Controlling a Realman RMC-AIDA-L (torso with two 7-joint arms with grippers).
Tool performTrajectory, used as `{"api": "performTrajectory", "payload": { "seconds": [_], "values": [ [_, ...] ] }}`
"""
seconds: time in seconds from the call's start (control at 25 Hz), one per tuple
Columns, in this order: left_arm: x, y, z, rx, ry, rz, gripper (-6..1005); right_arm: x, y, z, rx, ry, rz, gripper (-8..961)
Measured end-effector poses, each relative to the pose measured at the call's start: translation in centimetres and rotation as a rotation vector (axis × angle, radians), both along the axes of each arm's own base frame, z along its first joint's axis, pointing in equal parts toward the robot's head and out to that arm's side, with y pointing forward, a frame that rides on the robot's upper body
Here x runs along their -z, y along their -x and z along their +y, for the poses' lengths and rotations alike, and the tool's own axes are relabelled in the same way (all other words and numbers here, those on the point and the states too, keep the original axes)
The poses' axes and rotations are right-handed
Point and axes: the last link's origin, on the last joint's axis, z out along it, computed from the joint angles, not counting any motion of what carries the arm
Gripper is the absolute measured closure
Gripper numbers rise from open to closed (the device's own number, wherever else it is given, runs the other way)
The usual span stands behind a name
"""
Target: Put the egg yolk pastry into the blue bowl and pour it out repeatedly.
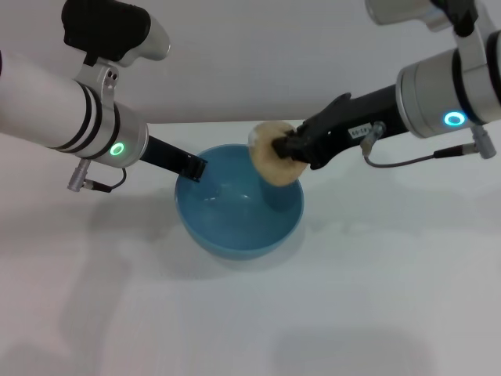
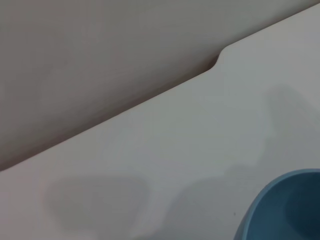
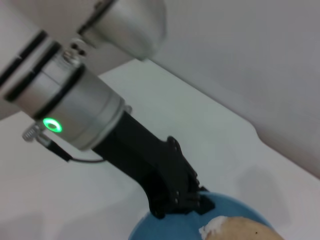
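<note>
The blue bowl (image 1: 235,239) stands upright on the white table in the middle of the head view. My left gripper (image 1: 192,168) is shut on the bowl's left rim; the right wrist view shows it (image 3: 186,200) clamped there. My right gripper (image 1: 282,149) is shut on the egg yolk pastry (image 1: 268,160), a pale tan ball, and holds it in the air just over the bowl's right rim. The pastry (image 3: 245,231) and the bowl's edge (image 3: 230,206) also show in the right wrist view. The left wrist view shows only part of the bowl (image 2: 285,210).
The white table (image 1: 376,282) stretches around the bowl, with its back edge against a plain wall (image 1: 250,63). A notch in the table's back edge (image 2: 218,59) shows in the left wrist view. No other objects are in view.
</note>
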Motion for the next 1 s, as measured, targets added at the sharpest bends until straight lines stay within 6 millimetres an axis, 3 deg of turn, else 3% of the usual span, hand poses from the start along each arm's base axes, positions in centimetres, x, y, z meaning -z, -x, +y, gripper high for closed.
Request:
{"api": "performTrajectory", "payload": {
  "seconds": [0.28, 0.48, 0.6, 0.72, 0.88, 1.0],
  "values": [
    [-0.1, -0.9, 0.2, 0.023, -0.003, -0.009, 982, 2.0, -0.8, 0.6, 0.014, 0.062, -0.026, 950],
    [-0.2, -1.5, 0.3, 0.041, -0.005, -0.010, 982, 2.2, -0.7, 1.1, 0.011, 0.056, -0.026, 804],
    [-0.2, -1.6, 0.4, 0.046, -0.007, -0.010, 982, 0.2, -1.1, 2.7, 0.061, -0.043, 0.038, 697],
    [0.0, -1.8, 0.5, 0.069, -0.019, -0.005, 982, -3.4, -2.4, 4.3, 0.140, -0.178, 0.137, 580],
    [1.0, -2.5, 0.3, 0.176, -0.070, -0.003, 982, -7.8, -5.7, 5.0, 0.246, -0.360, 0.235, 580],
    [2.3, -3.6, -0.4, 0.294, -0.115, -0.013, 983, -10.0, -9.2, 4.7, 0.337, -0.473, 0.269, 580]
  ]
}}
